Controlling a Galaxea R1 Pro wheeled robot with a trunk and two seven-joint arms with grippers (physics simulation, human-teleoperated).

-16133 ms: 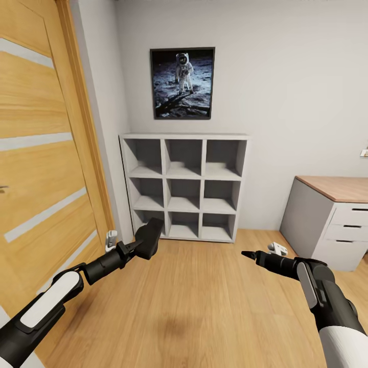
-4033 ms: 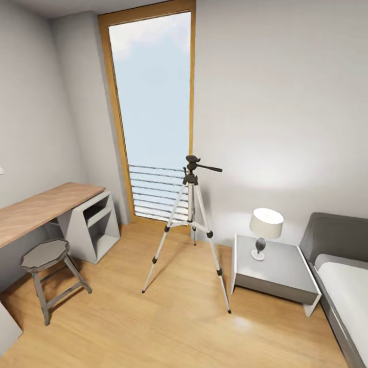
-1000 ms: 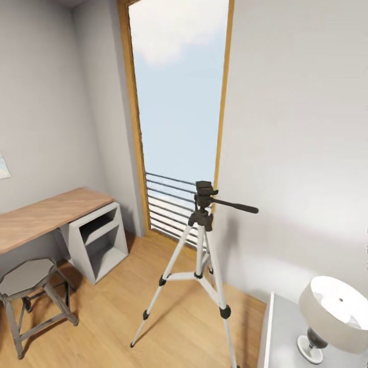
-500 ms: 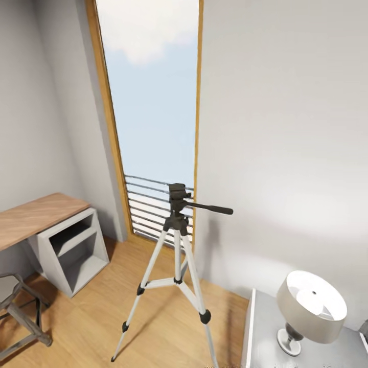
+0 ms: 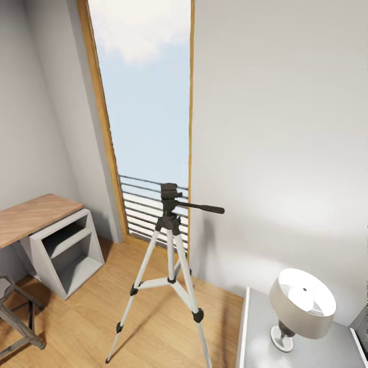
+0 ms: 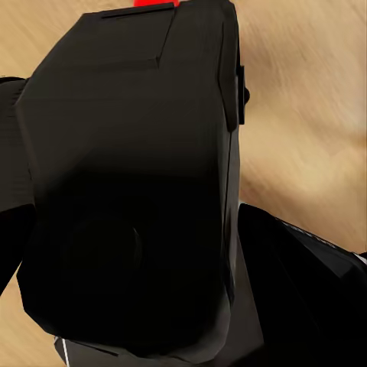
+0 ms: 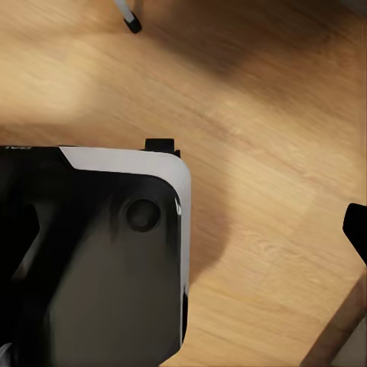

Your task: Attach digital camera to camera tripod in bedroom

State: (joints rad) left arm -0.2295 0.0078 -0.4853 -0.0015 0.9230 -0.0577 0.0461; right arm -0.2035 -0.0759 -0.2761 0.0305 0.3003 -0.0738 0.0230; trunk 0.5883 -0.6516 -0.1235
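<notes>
The camera tripod (image 5: pixel 169 245) stands on the wood floor in front of the tall window, silver legs spread. Its black head (image 5: pixel 168 196) is bare, with the long handle (image 5: pixel 200 208) pointing right. In the left wrist view the black digital camera (image 6: pixel 138 138) looms very close, its red button (image 6: pixel 157 3) at the picture's edge. My left gripper (image 6: pixel 130 252) is shut on it, with dark fingers (image 6: pixel 306 290) at its sides. The right wrist view looks down at the floor, with one tripod foot (image 7: pixel 131 23) and a dark fingertip (image 7: pixel 356 228) at the edge.
A wood-topped desk (image 5: pixel 30 217) with a grey open cabinet (image 5: pixel 64 250) stands at the left, a stool (image 5: pixel 15 317) before it. A grey nightstand (image 5: pixel 255 342) with a lamp (image 5: pixel 301 306) is at the lower right. My own black-and-white body (image 7: pixel 99 252) is near the floor.
The whole head view has shifted: I have turned a little right, so the tripod sits slightly further left. The tripod itself has not moved.
</notes>
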